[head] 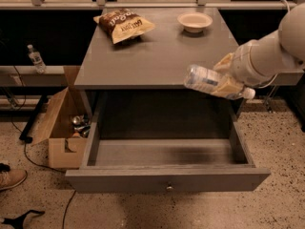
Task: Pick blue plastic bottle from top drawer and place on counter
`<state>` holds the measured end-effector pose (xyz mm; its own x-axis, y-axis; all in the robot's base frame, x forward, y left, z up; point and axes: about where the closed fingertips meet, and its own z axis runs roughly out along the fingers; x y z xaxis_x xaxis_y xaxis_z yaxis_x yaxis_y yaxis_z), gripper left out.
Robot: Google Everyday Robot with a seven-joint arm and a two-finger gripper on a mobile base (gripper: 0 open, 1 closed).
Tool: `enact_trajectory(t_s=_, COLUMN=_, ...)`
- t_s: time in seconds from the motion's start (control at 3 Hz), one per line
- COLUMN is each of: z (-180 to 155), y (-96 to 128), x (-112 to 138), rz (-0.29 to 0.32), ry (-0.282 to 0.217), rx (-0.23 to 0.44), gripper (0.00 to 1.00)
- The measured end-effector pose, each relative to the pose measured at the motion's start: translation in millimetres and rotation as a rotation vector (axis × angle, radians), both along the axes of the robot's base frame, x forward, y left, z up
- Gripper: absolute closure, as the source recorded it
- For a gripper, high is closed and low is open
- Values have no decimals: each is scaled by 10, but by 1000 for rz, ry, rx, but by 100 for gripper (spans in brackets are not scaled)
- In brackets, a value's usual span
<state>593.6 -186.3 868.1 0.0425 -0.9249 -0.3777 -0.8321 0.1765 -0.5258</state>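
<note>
My gripper is shut on the blue plastic bottle, which lies nearly level with its white cap to the right. The bottle hangs in the air at the front right edge of the counter, above the open top drawer. The drawer is pulled out and its floor shows nothing in it. My white arm comes in from the right.
A chip bag lies at the counter's back left and a white bowl at its back right. A cardboard box with cans stands left of the cabinet. A small water bottle sits on a shelf far left. A shoe is at lower left.
</note>
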Motion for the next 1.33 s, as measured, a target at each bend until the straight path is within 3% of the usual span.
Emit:
enact_trajectory(t_s=0.33, z=228, y=37, x=381, rz=-48, ry=2, rx=12, gripper=100)
enact_trajectory(t_s=0.67, z=491, y=242, x=875, rz=-64, ry=-5, rx=6, gripper=100)
enact_trajectory(t_s=1.0, z=640, y=431, x=1166, rz=-60, ry=-18, rx=0, gripper=100)
enact_trajectory(t_s=1.33, z=666, y=660, x=1462, rz=-79, ry=-10, rx=19, gripper=81)
